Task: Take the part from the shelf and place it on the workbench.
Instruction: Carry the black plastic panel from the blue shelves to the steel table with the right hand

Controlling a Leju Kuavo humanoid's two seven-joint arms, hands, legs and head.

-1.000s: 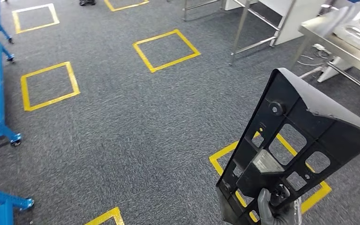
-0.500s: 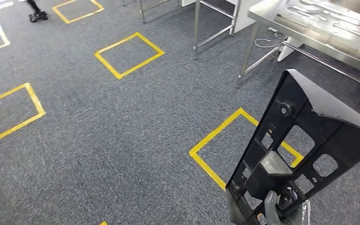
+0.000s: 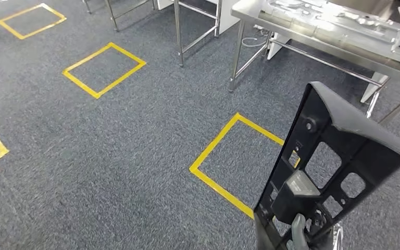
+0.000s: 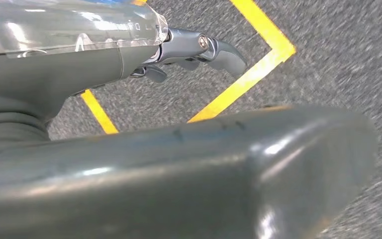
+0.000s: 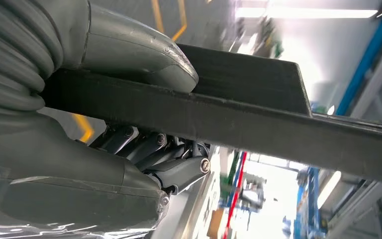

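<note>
At lower right of the head view, the black part [image 3: 333, 161], a long panel with cut-out windows, stands upright and tilted, gripped at its bottom end by the right hand [image 3: 298, 235]. From the right wrist, the thumb [image 5: 129, 50] presses one face and darker fingers [image 5: 174, 169] wrap the other. The left hand [image 4: 194, 50] holds nothing, fingers loosely curled over grey carpet [image 3: 135, 146] with yellow tape squares [image 3: 224, 156]. Upper right stands the steel workbench [image 3: 312, 36], well apart from the part.
</note>
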